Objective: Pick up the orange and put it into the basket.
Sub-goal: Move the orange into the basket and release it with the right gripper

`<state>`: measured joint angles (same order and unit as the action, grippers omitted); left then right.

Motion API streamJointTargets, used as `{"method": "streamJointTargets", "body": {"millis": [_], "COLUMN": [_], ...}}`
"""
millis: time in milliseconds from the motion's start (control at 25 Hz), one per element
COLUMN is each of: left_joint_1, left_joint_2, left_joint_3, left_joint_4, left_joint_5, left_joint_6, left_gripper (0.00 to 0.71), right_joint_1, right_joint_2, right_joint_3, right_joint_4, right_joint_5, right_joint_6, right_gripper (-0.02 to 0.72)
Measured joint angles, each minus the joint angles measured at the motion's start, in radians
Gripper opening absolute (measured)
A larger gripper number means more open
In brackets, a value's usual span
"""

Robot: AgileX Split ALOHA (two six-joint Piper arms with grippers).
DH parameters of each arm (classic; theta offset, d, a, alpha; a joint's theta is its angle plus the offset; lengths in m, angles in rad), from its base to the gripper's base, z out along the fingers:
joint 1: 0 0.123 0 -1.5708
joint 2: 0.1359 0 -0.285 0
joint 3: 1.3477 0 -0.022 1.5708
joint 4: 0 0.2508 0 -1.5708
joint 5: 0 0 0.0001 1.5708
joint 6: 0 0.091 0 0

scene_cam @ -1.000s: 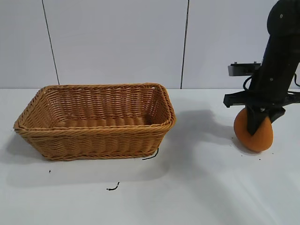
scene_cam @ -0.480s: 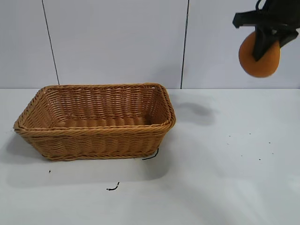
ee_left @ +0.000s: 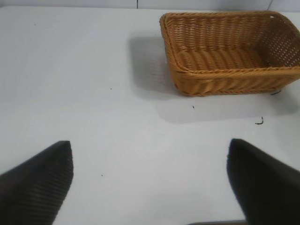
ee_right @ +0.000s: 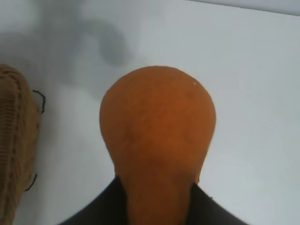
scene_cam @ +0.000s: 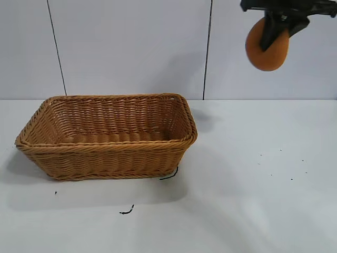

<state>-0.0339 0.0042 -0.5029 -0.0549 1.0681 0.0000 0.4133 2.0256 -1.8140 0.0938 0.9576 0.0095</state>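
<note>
Orange aloft, basket waiting

From the white surface (scene_cam: pixel 253 200) up: the basket (scene_cam: pixel 108 158) sits empty at left, while the right end effector (scene_cam: pixel 276 26) is clamped on the orange (scene_cam: pixel 266 52) high at right. Carrying step; next, travel left over the basket and lower. Left end effector (ee_left: pixel 150 187) hangs spread apart, parked.

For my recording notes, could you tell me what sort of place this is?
Probably a lab test bench, not a kitchen: a bare white table, plain panelled wall, one wicker basket, and the right gripper holding an orange.
</note>
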Motion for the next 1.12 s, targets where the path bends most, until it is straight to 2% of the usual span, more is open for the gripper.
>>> {"method": "streamJointTargets", "body": {"millis": [280, 480, 640, 680, 720, 760, 880, 920, 1000, 1120], "left_joint_1": [0.0, 0.0, 0.0, 0.0, 0.0, 0.0, 0.0, 0.0, 0.0, 0.0], "left_joint_2": [0.0, 0.0, 0.0, 0.0, 0.0, 0.0, 0.0, 0.0, 0.0, 0.0], "left_joint_3": [0.0, 0.0, 0.0, 0.0, 0.0, 0.0, 0.0, 0.0, 0.0, 0.0], "left_joint_4": [0.0, 0.0, 0.0, 0.0, 0.0, 0.0, 0.0, 0.0, 0.0, 0.0], "left_joint_5": [0.0, 0.0, 0.0, 0.0, 0.0, 0.0, 0.0, 0.0, 0.002, 0.002], "left_joint_6": [0.0, 0.0, 0.0, 0.0, 0.0, 0.0, 0.0, 0.0, 0.0, 0.0], "left_gripper": [0.639, 0.639, 0.639, 0.639, 0.639, 0.639, 0.639, 0.639, 0.639, 0.639], "right_joint_1": [0.158, 0.192, 0.192, 0.192, 0.192, 0.192, 0.192, 0.192, 0.192, 0.192], "right_joint_2": [0.118, 0.207, 0.256, 0.259, 0.261, 0.261, 0.256, 0.255, 0.254, 0.254], "right_joint_3": [0.0, 0.0, 0.0, 0.0, 0.0, 0.0, -0.015, -0.032, -0.087, -0.203], "right_joint_4": [0.008, 0.016, 0.033, 0.038, 0.043, 0.046, 0.048, 0.048, 0.042, 0.005], "right_joint_5": [-0.125, -0.178, -0.187, -0.188, -0.188, -0.188, -0.169, -0.149, -0.092, 0.005], "right_joint_6": [0.03, 0.033, 0.033, 0.033, 0.033, 0.033, 0.029, 0.025, 0.024, 0.026], "right_gripper": [0.097, 0.097, 0.107, 0.134, 0.207, 0.282, 0.568, 0.62, 0.666, 0.687]}}
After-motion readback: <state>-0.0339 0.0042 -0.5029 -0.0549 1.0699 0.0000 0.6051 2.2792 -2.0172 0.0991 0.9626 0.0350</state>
